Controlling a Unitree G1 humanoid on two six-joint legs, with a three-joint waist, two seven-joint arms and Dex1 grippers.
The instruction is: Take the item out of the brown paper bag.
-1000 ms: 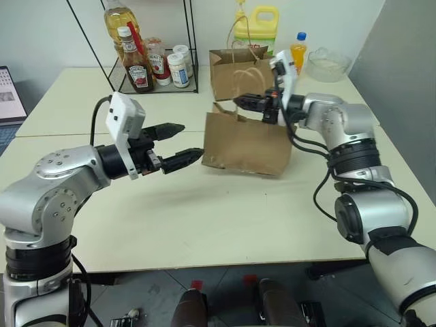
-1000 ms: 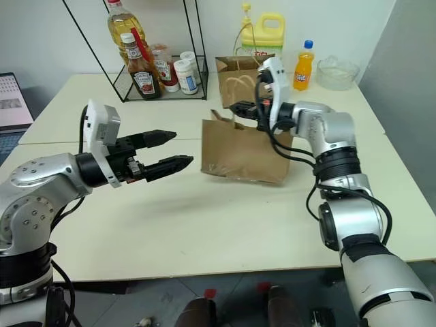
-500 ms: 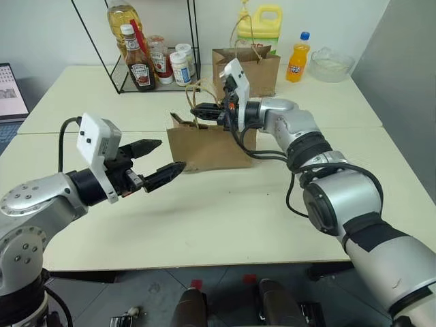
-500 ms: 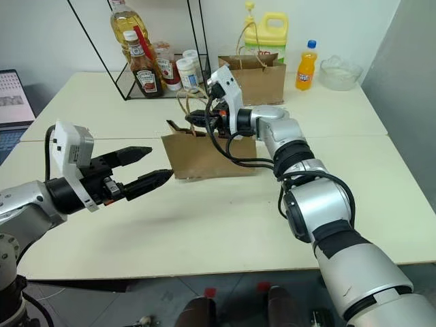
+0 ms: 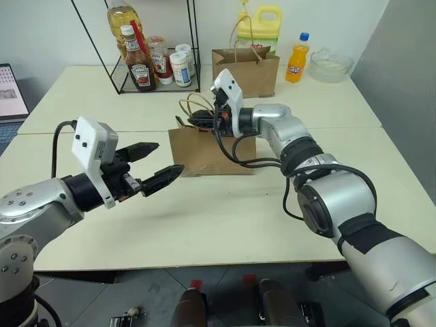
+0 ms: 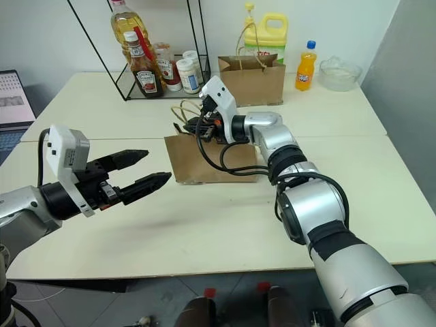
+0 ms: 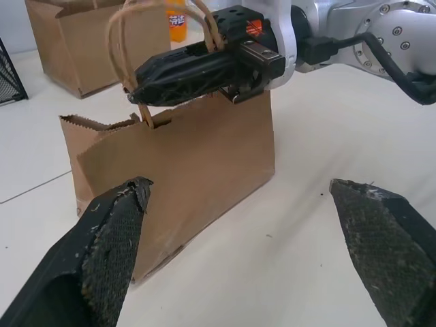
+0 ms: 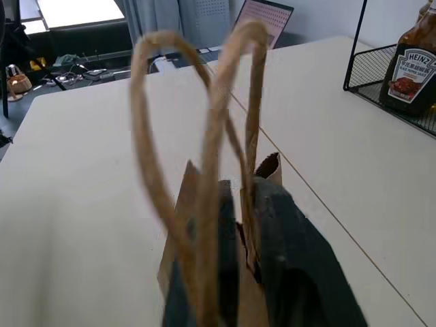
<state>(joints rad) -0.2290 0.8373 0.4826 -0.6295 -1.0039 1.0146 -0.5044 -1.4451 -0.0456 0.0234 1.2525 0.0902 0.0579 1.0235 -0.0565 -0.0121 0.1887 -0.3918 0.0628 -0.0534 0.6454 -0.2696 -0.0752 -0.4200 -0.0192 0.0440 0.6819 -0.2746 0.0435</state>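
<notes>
On the bench [image 5: 225,204] stands the brown paper bag [image 5: 211,150], its top edge nipped by the right pincer [image 7: 146,75]; left pincer [image 5: 162,163] waits wide beside. Cola bottle unseen, presumably inside; extraction remains.

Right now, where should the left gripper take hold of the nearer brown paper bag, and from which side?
The top rim of the brown paper bag at its free left corner, from the robot's left. It stands upright and nearly flat, and the right gripper is at the rim by the twine handles.
</notes>
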